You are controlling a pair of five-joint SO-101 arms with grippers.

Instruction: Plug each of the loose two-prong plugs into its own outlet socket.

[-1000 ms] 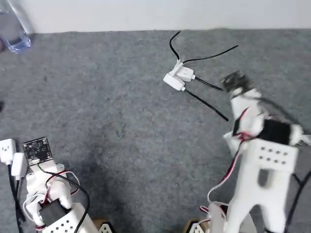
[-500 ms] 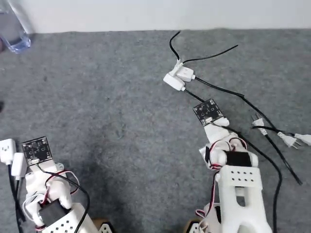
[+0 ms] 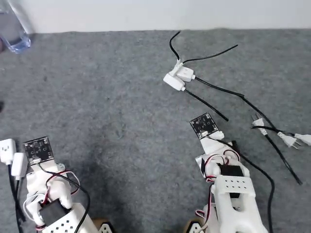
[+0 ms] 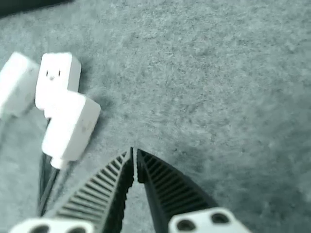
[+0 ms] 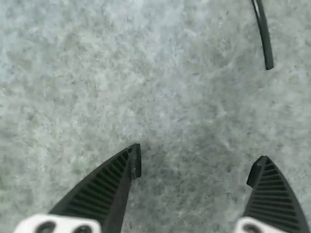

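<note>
Boxy white sockets, ridged right tool, fuzzy carpet

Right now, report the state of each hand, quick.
Left hand: closed, holding nothing.
Right hand: open, empty, over bare carpet.

carpet centre: free | black cables cross right | white blocks left edge
</note>
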